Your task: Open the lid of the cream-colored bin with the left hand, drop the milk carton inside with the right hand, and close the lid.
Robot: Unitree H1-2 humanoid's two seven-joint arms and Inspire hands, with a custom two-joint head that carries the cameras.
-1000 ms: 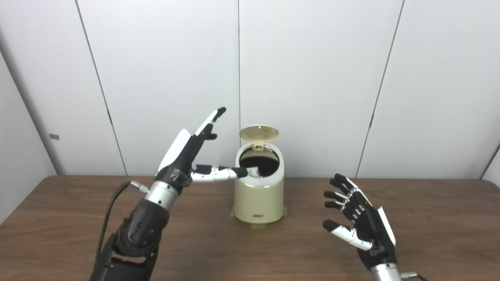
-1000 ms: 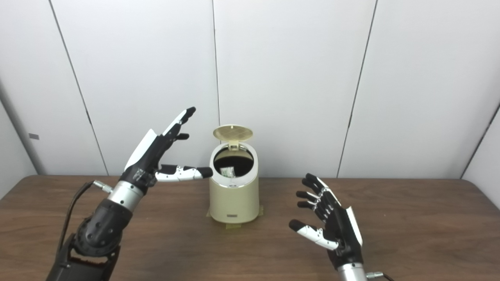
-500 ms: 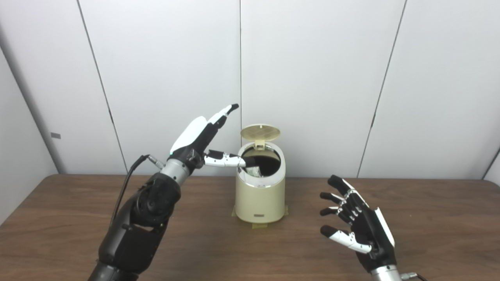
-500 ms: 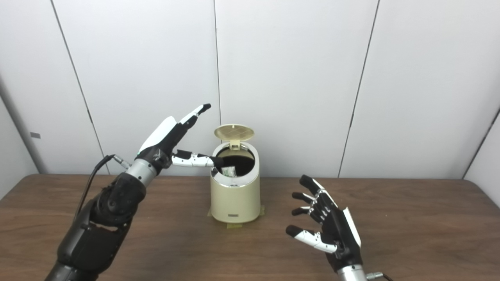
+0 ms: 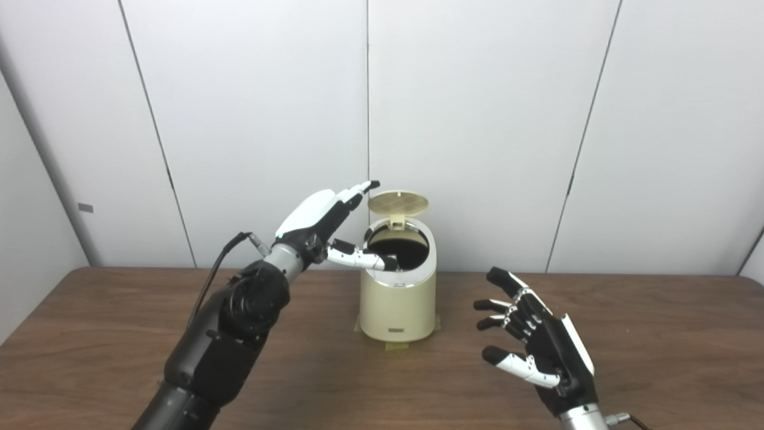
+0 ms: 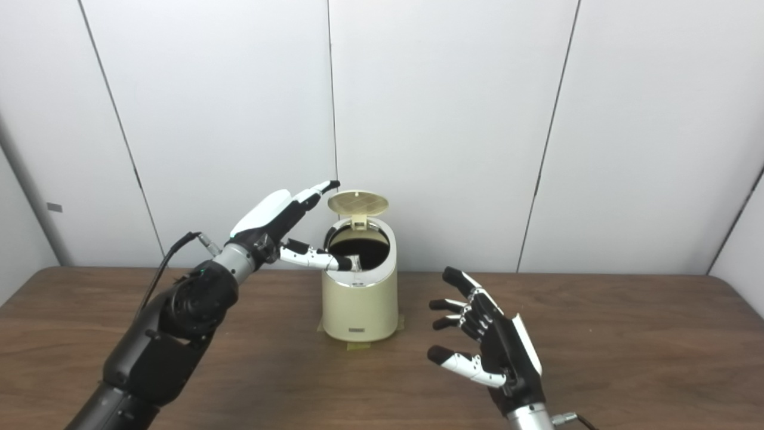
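Note:
The cream-colored bin stands mid-table with its round lid tipped up at the back, the dark opening showing. A bit of the milk carton shows inside the opening. My left hand is open beside the bin's upper left, fingertips close to the lid's left edge, thumb over the rim. My right hand hovers open and empty, low to the right of the bin, palm toward it.
The brown wooden table runs wide to both sides and ends at white wall panels just behind the bin. A cable loops from my left wrist. Tape strips hold the bin's base.
My left hand has moved right and lowered, its fingertips now near the lid's edge. My right hand has drifted slightly left toward the bin. The lid stays up.

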